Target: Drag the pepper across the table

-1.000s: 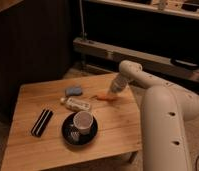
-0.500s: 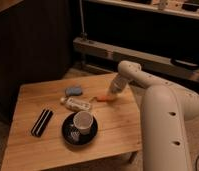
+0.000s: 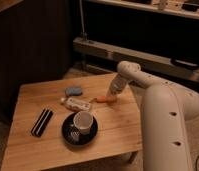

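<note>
The pepper [image 3: 104, 99] is a small slim orange-red shape held in my gripper at the surface of the light-brown wooden table [image 3: 48, 145], right of the middle near the far side. My gripper [image 3: 113, 92] comes down from the white arm and sits right at the pepper's right end, holding it. The gripper's lower tip hides part of the pepper.
A white tube-shaped packet [image 3: 77, 104] lies just left of the pepper. A blue-grey object [image 3: 73, 91] lies behind it. A cup [image 3: 83, 121] stands on a dark plate [image 3: 68, 134] at the front middle. A black bar [image 3: 41, 122] lies at the left. My white arm [image 3: 165, 120] covers the table's right side.
The gripper and pepper stay in nearly the same spot; the pepper may have shifted slightly left toward the packet.
</note>
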Robot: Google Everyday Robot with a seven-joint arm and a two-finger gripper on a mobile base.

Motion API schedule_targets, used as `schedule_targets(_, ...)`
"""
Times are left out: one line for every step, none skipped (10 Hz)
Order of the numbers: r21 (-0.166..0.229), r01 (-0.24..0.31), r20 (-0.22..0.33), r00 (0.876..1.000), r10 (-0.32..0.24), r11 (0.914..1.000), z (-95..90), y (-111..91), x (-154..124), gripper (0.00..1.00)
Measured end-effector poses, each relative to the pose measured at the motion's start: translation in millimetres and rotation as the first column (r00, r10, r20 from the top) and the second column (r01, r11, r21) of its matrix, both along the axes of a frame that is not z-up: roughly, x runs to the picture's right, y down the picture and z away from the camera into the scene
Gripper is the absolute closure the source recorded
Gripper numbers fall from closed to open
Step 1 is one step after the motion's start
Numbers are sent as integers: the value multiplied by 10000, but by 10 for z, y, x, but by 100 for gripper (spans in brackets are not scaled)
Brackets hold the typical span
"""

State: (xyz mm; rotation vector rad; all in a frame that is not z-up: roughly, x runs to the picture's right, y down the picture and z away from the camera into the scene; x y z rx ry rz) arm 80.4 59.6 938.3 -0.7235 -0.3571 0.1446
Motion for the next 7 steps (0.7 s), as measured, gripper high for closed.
schedule_targets(-9, 38, 6, 10000, -38, 10000, -4, 9, -8, 67)
schedule_targets(-22, 75, 9, 10000, -75, 10000, -27, 31, -2, 67)
schedule_targets(-167, 147, 3, 9999, -147, 9998, -110, 126, 50, 67)
schedule_targets(-287, 232, -41, 9997, -234, 9993, -203, 237, 145, 67)
schedule_targets(-428, 370, -102, 9992, -374, 9984, -323, 389, 284, 67)
schedule_targets(-556, 432, -124, 9990, -440, 9975, -429, 521, 385, 67)
schedule_targets(-712, 498, -151, 9986, -510, 9962, -540, 658, 475, 67)
